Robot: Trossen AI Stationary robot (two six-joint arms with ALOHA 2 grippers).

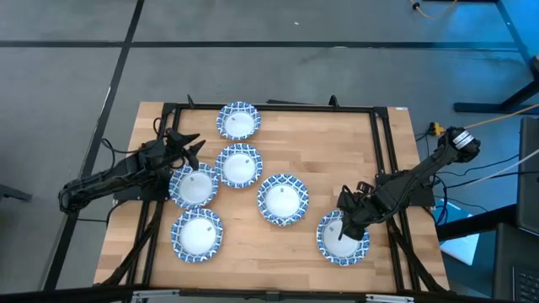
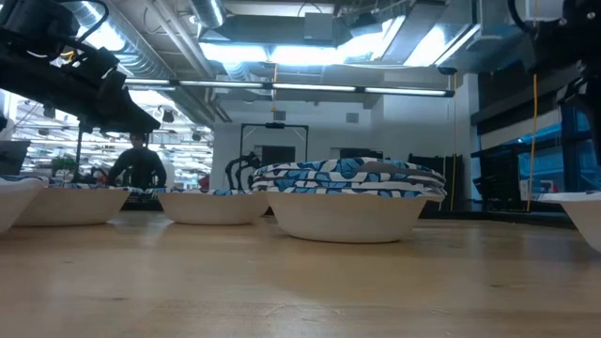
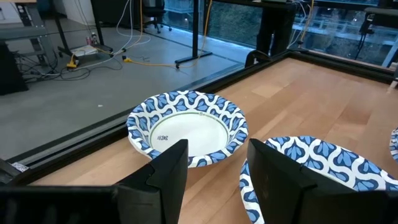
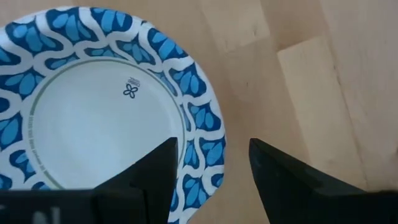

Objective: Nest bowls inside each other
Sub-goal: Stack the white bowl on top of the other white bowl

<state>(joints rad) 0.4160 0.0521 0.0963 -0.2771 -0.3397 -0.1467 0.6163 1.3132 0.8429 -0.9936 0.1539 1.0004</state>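
Six places on the wooden table hold white bowls with blue-patterned rims. One is far (image 1: 238,121), one mid (image 1: 238,165), two left (image 1: 194,184) (image 1: 197,234), one centre (image 1: 283,199) and one near right (image 1: 342,238). In the low view the centre one is a stack of several bowls (image 2: 347,192). My left gripper (image 1: 192,145) is open above the table, to the left of the far and mid bowls. It faces the far bowl (image 3: 186,127). My right gripper (image 1: 344,209) is open over the near right bowl (image 4: 93,118). One finger stands inside its rim (image 4: 208,140) and one outside.
A black metal frame (image 1: 383,151) runs around the table top. Bare wood lies at the far right (image 1: 337,143) and near the middle (image 1: 269,252). A person (image 2: 139,167) shows in the room beyond the table.
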